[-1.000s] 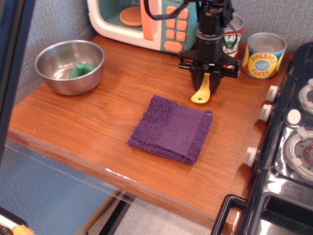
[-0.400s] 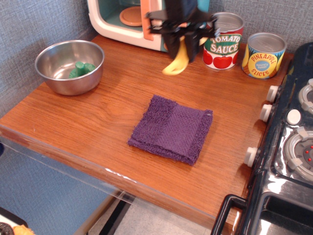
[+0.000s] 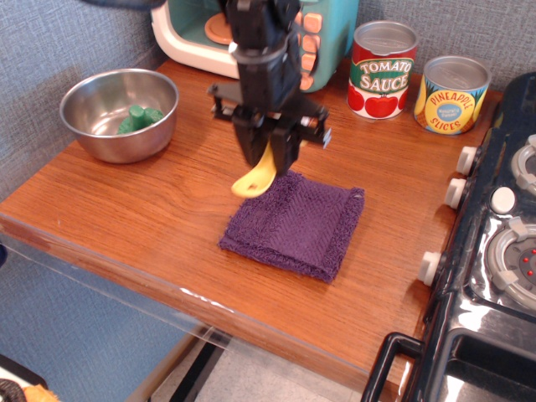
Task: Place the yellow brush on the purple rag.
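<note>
The yellow brush [image 3: 255,177] hangs from my gripper [image 3: 268,155], its rounded handle pointing down and to the left; its bristles are hidden between the fingers. My gripper is shut on the brush and holds it just above the far left corner of the purple rag [image 3: 295,220]. The rag lies flat in the middle of the wooden counter [image 3: 151,209].
A steel bowl [image 3: 119,113] with a green item stands at the left. A toy microwave [image 3: 201,33] is at the back. A tomato sauce can [image 3: 382,69] and a pineapple slices can [image 3: 452,94] stand at the back right. A toy stove [image 3: 494,251] borders the right edge.
My gripper lifted the brush from near the cans, swung it left, then came down toward the rag's far left corner.
</note>
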Controlling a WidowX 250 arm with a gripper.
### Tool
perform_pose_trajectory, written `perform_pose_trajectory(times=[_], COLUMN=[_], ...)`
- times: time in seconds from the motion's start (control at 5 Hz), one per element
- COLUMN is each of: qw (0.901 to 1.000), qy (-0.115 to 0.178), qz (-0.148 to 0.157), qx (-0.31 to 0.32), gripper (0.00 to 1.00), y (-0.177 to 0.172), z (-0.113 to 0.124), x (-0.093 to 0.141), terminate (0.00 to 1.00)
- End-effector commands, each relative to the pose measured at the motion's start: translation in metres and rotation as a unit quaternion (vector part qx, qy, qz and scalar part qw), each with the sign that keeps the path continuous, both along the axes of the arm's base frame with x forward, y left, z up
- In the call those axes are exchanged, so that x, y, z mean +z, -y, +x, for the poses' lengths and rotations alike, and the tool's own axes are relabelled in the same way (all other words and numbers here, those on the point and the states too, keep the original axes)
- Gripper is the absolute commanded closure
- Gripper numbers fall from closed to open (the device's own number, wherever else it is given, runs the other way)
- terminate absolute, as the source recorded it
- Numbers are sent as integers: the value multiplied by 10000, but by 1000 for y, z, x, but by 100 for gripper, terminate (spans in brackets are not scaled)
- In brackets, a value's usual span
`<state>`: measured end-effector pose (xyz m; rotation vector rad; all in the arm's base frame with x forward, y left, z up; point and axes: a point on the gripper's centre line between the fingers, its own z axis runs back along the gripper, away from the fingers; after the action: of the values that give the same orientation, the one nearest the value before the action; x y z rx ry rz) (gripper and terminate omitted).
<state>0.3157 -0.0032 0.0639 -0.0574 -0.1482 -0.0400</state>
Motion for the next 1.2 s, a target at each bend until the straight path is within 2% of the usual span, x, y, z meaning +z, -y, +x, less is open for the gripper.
perform_pose_trajectory(times=[0.0, 0.2, 0.4, 0.6, 0.8, 1.0], qw=[9993, 9993, 9993, 9994, 9993, 9994], qy=[325, 264, 165, 132, 238, 231], qz=[109, 127, 244, 260, 212, -40], qx=[-157, -249, -223, -177, -192, -242], gripper=[100, 100, 0, 0, 0, 0], y=[10, 18, 18, 14, 8, -4], z=[-3, -7, -7, -3, -1, -1], x=[5, -2, -7, -4, 19, 56], terminate=[0, 0, 0, 0, 0, 0])
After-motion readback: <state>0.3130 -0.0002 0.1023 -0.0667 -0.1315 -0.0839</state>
